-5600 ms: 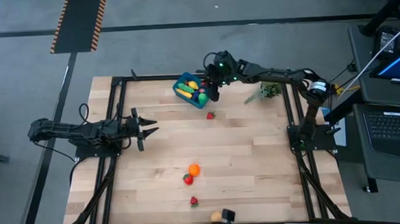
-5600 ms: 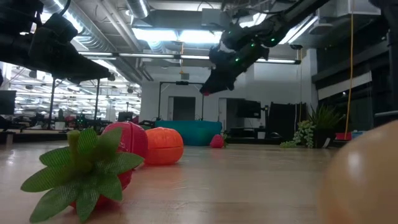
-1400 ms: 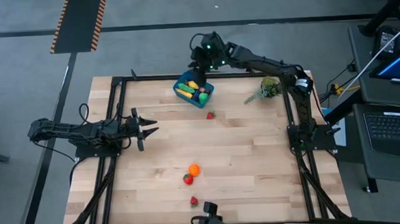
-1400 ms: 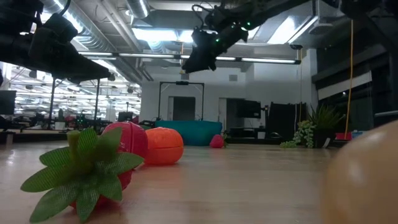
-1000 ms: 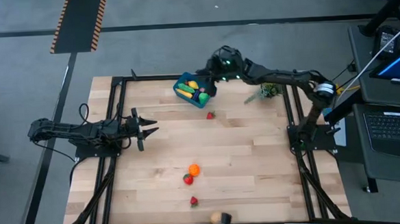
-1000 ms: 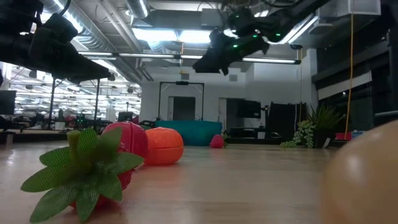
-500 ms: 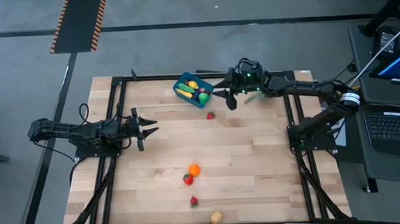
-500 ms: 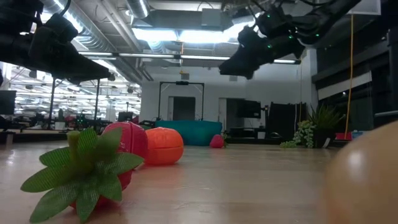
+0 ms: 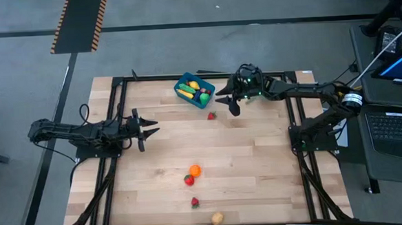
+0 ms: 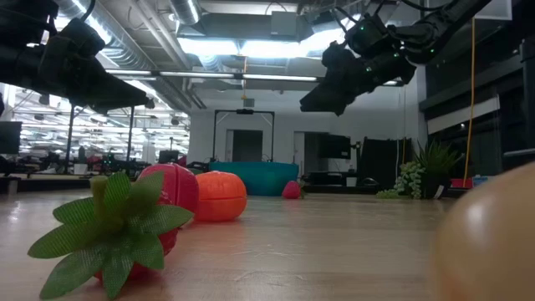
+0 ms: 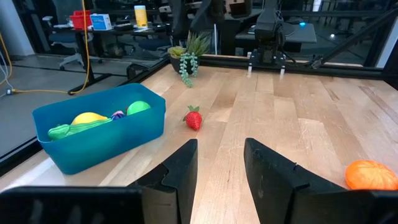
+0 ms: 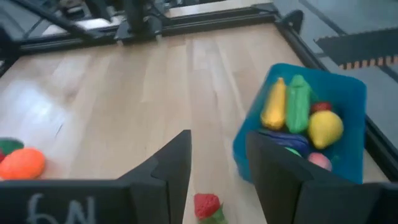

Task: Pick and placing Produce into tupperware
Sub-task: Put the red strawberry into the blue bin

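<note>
Right pincer (image 9: 226,101) hangs wide and empty beside blue rectangular plastic tupperware (image 9: 194,91); small red toy strawberry (image 9: 211,115) just below on wooden desk (image 9: 259,164). Left pincer (image 9: 147,128) waits open, well apart.

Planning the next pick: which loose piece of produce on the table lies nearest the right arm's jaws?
The small red strawberry just beside the blue tupperware. It lies next to the right gripper, whose jaws are open, while the others lie far off toward the table's near edge.

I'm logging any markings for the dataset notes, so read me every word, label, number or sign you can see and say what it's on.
"6N", as best it reads, in pale handwriting on the right gripper body, right wrist view.
Screen beside the table: content too small to read.
Boxes on a far desk, left wrist view: print too blurred to read.
</note>
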### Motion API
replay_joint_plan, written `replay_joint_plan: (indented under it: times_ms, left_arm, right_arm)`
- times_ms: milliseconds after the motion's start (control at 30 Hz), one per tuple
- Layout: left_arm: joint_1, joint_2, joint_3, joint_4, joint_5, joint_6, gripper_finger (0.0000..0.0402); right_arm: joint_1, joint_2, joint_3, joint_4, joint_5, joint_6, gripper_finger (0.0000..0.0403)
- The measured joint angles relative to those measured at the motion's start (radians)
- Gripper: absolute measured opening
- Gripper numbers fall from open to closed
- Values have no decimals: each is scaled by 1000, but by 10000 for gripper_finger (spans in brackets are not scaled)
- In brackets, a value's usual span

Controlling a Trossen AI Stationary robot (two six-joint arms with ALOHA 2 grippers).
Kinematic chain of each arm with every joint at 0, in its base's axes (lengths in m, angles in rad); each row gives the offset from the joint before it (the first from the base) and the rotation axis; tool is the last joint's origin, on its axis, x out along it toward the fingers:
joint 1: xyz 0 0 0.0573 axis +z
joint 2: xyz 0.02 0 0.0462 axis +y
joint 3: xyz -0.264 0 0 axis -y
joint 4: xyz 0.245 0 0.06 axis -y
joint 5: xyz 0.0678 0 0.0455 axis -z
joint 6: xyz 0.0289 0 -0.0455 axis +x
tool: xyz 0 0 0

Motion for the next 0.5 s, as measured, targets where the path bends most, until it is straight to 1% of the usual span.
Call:
replay_joint_plan:
  times_ms: [167, 267, 500]
  left_arm:
    - [0, 0, 0, 0, 0, 0, 124]
    - [0, 0, 0, 0, 0, 0, 124]
    - [0, 0, 0, 0, 0, 0, 124]
  right_arm:
    - [23, 0, 0, -7, -23, -11, 155]
    - [40, 0, 0, -44, -23, -13, 155]
    - [118, 0, 0, -109, -17, -21, 155]
